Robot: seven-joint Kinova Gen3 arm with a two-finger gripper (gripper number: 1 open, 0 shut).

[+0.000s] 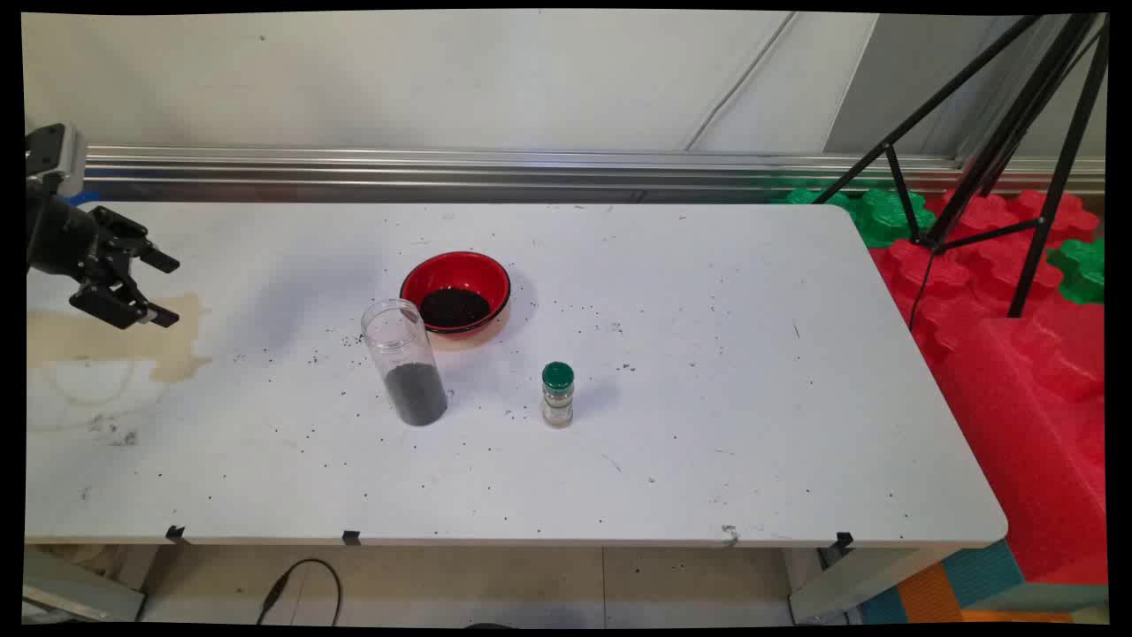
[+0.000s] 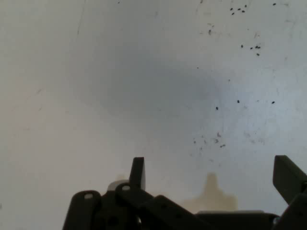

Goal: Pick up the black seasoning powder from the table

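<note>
At table's [image 1: 707, 354] left edge — gripper [image 1: 168, 288] spread, jar [image 1: 404, 363] main-view only

No lettering, brand, number or sign can be read anywhere here. The small green-capped bottle [image 1: 558, 395] carries a pale label (its print too small to make out), and nothing else bears writing.

Pincer [image 1: 164, 288] wide open, empty, at far left.
</note>
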